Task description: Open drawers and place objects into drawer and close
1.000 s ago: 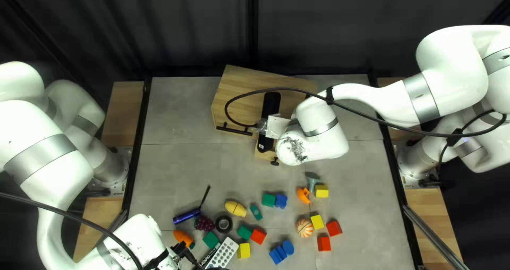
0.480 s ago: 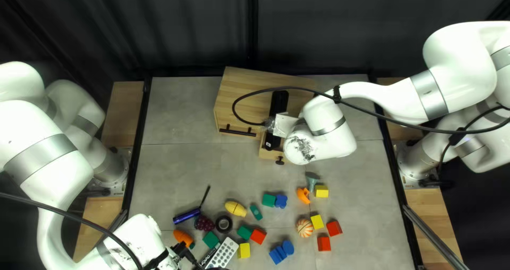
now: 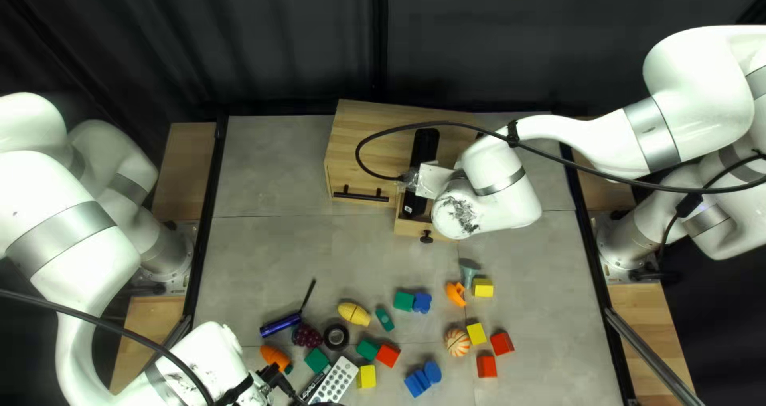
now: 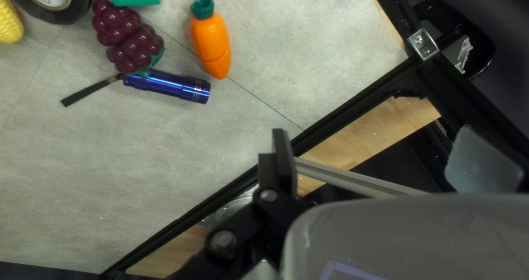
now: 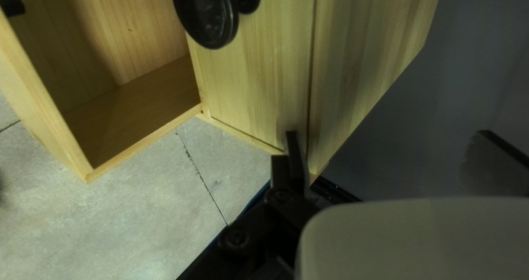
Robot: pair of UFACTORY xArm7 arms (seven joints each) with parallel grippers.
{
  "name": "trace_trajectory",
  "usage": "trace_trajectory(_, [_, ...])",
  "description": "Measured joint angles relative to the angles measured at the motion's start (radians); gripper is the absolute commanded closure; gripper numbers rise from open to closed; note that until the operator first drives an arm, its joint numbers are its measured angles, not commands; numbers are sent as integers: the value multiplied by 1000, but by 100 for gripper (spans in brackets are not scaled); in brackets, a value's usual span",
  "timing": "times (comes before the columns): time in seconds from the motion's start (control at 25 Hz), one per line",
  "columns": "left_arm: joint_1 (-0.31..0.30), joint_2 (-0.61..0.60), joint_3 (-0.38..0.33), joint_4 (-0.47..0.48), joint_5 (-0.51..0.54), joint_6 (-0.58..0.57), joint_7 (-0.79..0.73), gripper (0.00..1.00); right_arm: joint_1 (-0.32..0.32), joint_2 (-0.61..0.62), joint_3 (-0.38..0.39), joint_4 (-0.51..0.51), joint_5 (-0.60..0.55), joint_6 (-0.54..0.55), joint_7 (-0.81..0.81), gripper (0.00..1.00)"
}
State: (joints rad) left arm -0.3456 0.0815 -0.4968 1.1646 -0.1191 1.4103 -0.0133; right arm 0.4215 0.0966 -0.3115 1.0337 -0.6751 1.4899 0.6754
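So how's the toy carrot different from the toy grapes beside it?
The toy carrot is orange and tapers smoothly, while the toy grapes are dark purple and lumpy. The carrot touches nothing; the grapes lie against the blue flashlight. Both have a green part and lie on the table.

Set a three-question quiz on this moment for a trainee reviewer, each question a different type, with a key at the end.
1. Multiple choice. In the left wrist view, the blue flashlight lies right next to which toy?
a) the corn
b) the grapes
c) the striped ball

2. True or false. A drawer with a round knob stands open, pulled out of the wooden cabinet.

3. Fill in the blank. In the top left view, the robot's ____ arm is the one reaching over the cabinet.

Key: 1 b; 2 true; 3 right.
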Motion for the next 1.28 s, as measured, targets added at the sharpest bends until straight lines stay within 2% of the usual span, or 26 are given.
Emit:
trace_trajectory(0.4, [0,0,0,0,0,0,0,0,19,-42,16,-30,3,31,32,0])
trace_trajectory(0.8, [0,0,0,0,0,0,0,0,49,-48,45,41,24,73,7,0])
trace_trajectory(0.96, [0,0,0,0,0,0,0,0,52,-13,52,90,68,52,-7,0])
trace_trajectory(1.28, [0,0,0,0,0,0,0,0,47,20,65,170,233,-23,-30,0])
